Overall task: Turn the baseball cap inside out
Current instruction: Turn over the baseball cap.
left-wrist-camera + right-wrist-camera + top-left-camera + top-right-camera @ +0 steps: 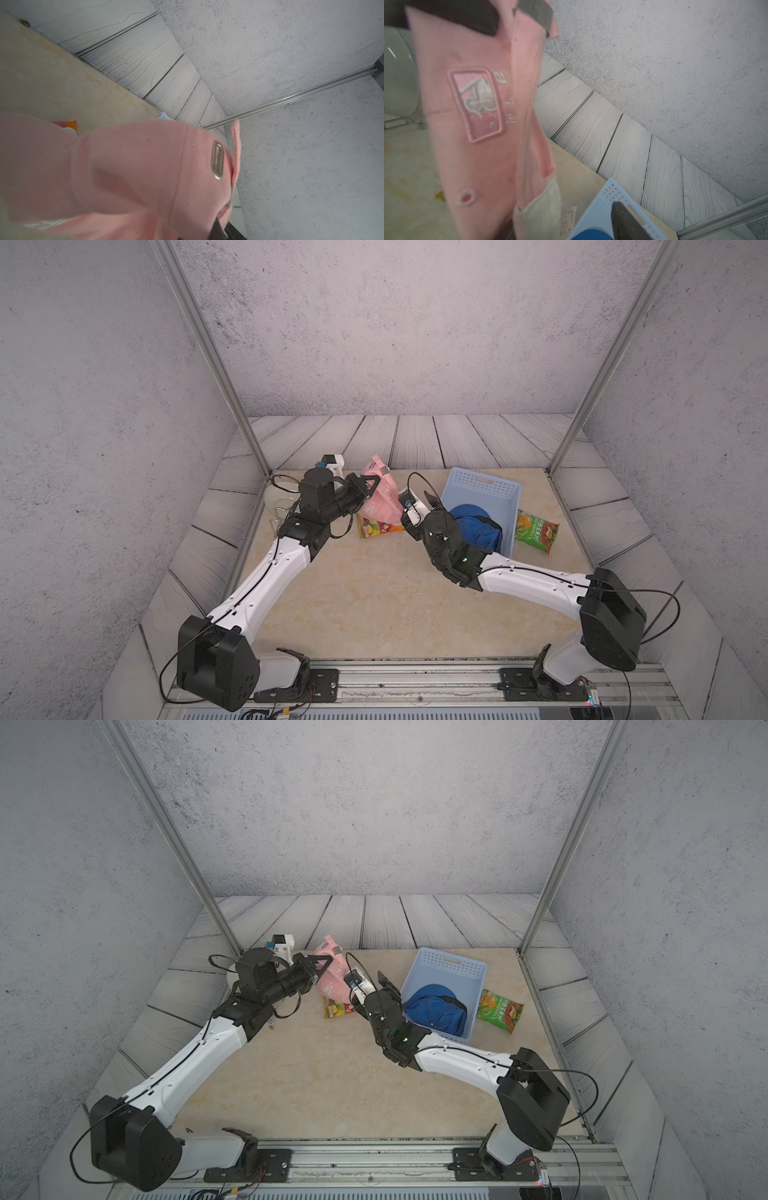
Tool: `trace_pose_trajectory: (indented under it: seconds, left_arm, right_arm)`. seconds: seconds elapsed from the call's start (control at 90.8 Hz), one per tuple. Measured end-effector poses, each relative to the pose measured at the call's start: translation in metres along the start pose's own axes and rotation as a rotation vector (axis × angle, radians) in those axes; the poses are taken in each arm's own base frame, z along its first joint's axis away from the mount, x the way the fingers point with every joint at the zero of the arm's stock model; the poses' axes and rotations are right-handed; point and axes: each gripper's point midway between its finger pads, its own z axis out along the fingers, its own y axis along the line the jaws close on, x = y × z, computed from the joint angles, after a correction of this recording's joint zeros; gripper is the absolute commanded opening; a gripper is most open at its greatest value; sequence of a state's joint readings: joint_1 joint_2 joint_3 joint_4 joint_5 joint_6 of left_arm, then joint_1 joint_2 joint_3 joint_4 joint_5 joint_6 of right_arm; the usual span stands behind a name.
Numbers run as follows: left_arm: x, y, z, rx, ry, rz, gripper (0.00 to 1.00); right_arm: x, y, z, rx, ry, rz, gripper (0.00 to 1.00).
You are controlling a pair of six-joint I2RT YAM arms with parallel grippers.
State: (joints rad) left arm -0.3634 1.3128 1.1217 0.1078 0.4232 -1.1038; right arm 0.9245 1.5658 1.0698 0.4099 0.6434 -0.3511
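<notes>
The pink baseball cap [380, 502] [332, 979] hangs above the table at the back, with its embroidered patch [477, 104] facing the right wrist camera. My left gripper [379, 482] [331, 963] is shut on the cap's upper edge, near the metal strap buckle [217, 162]. In the right wrist view its dark fingers [471, 18] clamp the fabric. My right gripper [415, 494] [562, 216] is open at the cap's lower right edge. One finger [627, 222] is clear of the cap, the other is mostly hidden behind the pale lining [542, 207].
A light blue basket [482, 483] [449, 965] holding a blue cap [473, 526] stands right of my right gripper. A colourful snack bag [380, 528] lies under the pink cap and a green one [537, 536] beyond the basket. A white bowl on a wire stand [277, 497] sits at back left.
</notes>
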Motion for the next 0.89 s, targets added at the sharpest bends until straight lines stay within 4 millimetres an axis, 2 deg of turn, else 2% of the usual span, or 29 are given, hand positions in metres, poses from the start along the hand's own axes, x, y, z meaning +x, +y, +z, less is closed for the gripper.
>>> trace_pose_trajectory:
  seconds: [0.099, 0.231, 0.275, 0.429, 0.583, 0.661, 0.793, 0.892]
  left_arm:
    - [0.002, -0.003, 0.0, 0.012, 0.014, 0.001, 0.0]
    - [0.004, -0.006, -0.001, 0.019, 0.027, 0.002, 0.0]
    - [0.004, -0.005, -0.001, 0.016, 0.028, 0.002, 0.0]
    - [-0.002, -0.002, -0.004, 0.005, 0.014, 0.015, 0.0]
    - [-0.012, 0.005, -0.008, 0.011, 0.019, 0.02, 0.0]
    - [-0.013, 0.007, -0.004, 0.035, 0.045, 0.027, 0.0]
    - [-0.01, 0.007, 0.015, 0.093, 0.132, 0.039, 0.0]
    - [-0.004, 0.009, 0.026, 0.122, 0.189, 0.056, 0.0]
  right_arm:
    - [0.004, 0.004, 0.003, -0.001, 0.01, -0.003, 0.42]
    - [0.008, 0.008, 0.005, -0.015, 0.015, -0.006, 0.09]
    - [0.008, 0.01, 0.005, -0.026, 0.015, -0.003, 0.0]
    - [0.01, 0.021, 0.006, -0.122, 0.014, 0.031, 0.0]
    - [0.007, 0.033, -0.005, -0.365, 0.008, 0.143, 0.0]
    - [-0.005, 0.029, -0.016, -0.514, -0.015, 0.243, 0.0]
    - [-0.03, 0.021, -0.037, -0.756, -0.059, 0.426, 0.0]
    - [-0.048, 0.025, -0.056, -0.938, -0.076, 0.529, 0.0]
